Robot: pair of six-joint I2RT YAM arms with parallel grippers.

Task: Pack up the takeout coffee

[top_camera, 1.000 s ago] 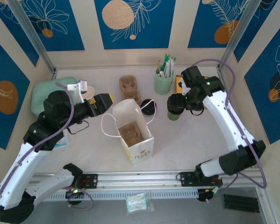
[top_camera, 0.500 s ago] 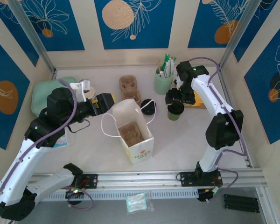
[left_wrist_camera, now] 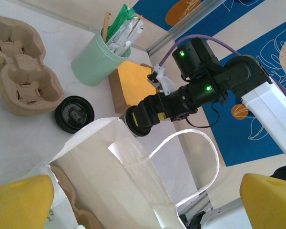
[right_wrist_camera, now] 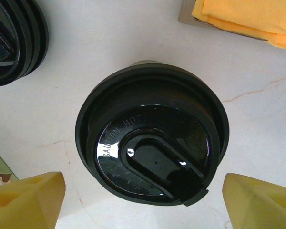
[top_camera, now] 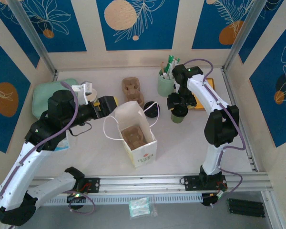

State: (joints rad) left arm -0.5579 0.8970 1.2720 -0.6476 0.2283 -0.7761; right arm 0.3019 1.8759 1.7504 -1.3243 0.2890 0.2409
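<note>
Right end effector wide over takeout coffee, bag holding cardboard carrier

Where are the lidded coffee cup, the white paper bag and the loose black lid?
lidded coffee cup (right_wrist_camera: 152, 148): right wrist view, centre of its black lid.
white paper bag (top_camera: 144, 155): top external view, printed front wall.
loose black lid (left_wrist_camera: 74, 114): left wrist view, its middle.

Top view overhead, whole counter; left wrist high, oblique; right wrist close, straight down; all share takeout coffee.
</note>
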